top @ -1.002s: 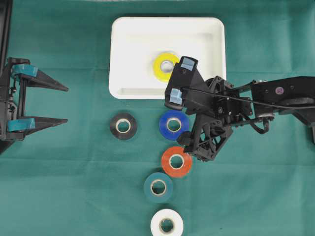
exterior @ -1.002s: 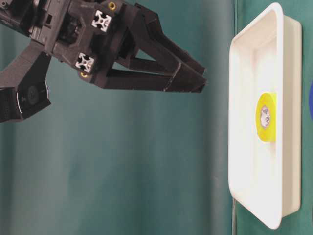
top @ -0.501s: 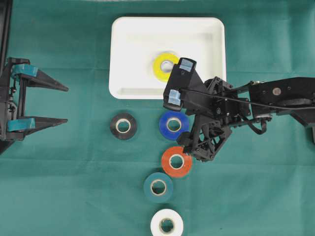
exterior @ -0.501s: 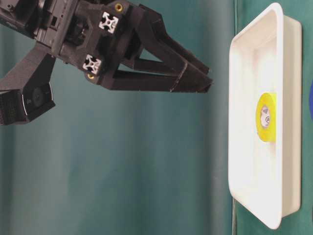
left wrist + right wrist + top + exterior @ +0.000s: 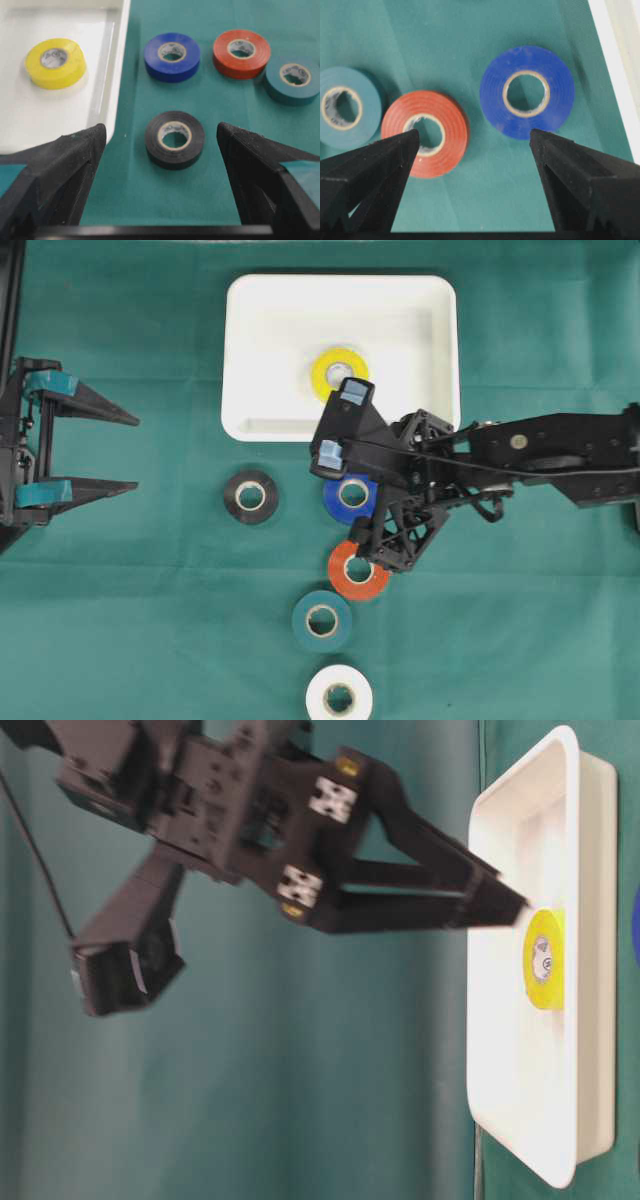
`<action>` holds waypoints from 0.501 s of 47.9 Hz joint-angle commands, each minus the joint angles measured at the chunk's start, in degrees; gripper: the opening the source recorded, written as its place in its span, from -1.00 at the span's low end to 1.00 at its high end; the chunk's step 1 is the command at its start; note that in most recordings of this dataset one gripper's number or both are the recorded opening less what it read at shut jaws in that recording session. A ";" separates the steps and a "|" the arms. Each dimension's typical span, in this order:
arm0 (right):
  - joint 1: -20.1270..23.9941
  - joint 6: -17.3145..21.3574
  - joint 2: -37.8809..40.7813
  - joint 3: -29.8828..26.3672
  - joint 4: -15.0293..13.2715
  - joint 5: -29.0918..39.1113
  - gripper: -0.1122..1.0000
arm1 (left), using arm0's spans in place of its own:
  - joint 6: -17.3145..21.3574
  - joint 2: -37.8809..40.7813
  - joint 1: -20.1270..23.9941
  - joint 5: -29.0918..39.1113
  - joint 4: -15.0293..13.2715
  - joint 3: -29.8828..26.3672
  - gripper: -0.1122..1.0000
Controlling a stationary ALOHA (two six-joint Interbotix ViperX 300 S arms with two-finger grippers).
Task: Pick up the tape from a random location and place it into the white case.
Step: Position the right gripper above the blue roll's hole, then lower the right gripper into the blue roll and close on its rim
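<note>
The white case (image 5: 250, 350) lies at the back centre with a yellow tape roll (image 5: 338, 371) inside; both also show in the table-level view, the case (image 5: 562, 780) and the roll (image 5: 546, 958). My right gripper (image 5: 372, 531) is open and empty, low over the cloth between the blue tape (image 5: 352, 495) and the red tape (image 5: 355, 570). In the right wrist view its open gripper (image 5: 474, 137) frames the gap between the red roll (image 5: 426, 134) and the blue roll (image 5: 527, 92). My left gripper (image 5: 110, 450) is open and empty at the left edge.
A black tape (image 5: 250, 497) lies left of the blue one and between my left fingers in the left wrist view (image 5: 175, 139). A teal tape (image 5: 322, 620) and a white tape (image 5: 339, 698) lie toward the front. Green cloth covers the table.
My right gripper has moved left and down, from beside the blue roll to low between the blue and red rolls. The left arm and the rolls have not moved.
</note>
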 commanded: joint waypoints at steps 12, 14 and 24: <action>-0.18 0.62 5.27 -1.23 -0.09 -5.01 0.84 | -0.09 3.34 0.18 -0.79 0.00 -0.62 0.83; -0.18 0.70 5.80 -1.23 -0.18 -5.54 0.84 | -0.09 3.52 0.18 -0.88 0.00 -0.62 0.83; -0.35 1.14 8.26 -1.14 -0.18 -9.49 0.84 | -0.09 3.78 0.18 -0.88 0.00 -0.53 0.83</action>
